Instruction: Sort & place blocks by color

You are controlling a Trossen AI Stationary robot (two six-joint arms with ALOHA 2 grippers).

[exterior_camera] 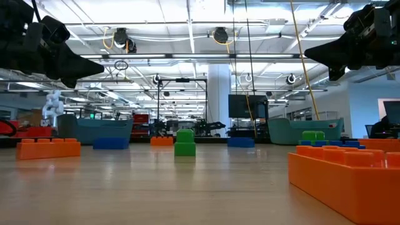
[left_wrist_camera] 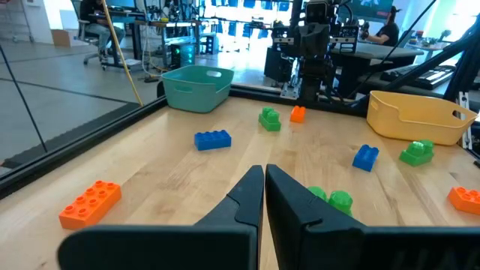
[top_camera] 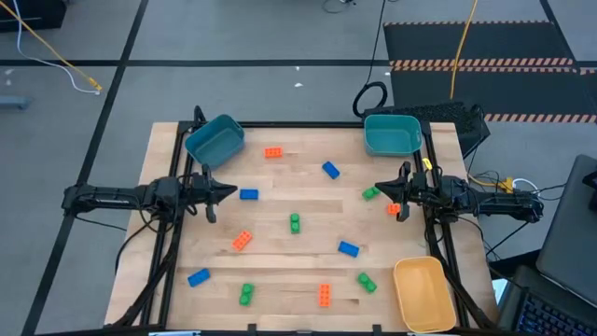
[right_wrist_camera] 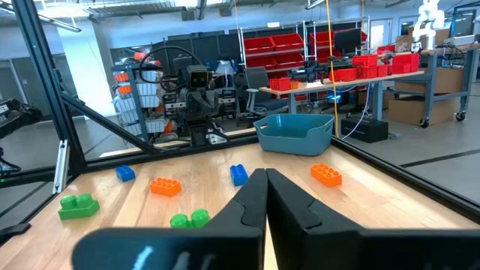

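Note:
About a dozen small studded blocks lie scattered flat on the wooden table (top_camera: 308, 271). Among them are an orange block (top_camera: 272, 153), a blue block (top_camera: 248, 194) and a green block (top_camera: 295, 222) near the middle. My left gripper (top_camera: 233, 192) hovers at the table's left side, shut and holding nothing, pointing level toward the right; the blue block lies just beyond its tip. My right gripper (top_camera: 377, 188) hovers at the right side, shut and holding nothing, pointing left. A green block (top_camera: 370, 193) and an orange block (top_camera: 393, 209) lie below it. Both grippers stay well above the tabletop in the low view.
A teal bin (top_camera: 215, 140) stands at the far left corner and another teal bin (top_camera: 392, 134) at the far right. A yellow bin (top_camera: 423, 293) stands at the near right corner. A black frame runs along the table's edges. The wood between the blocks is bare.

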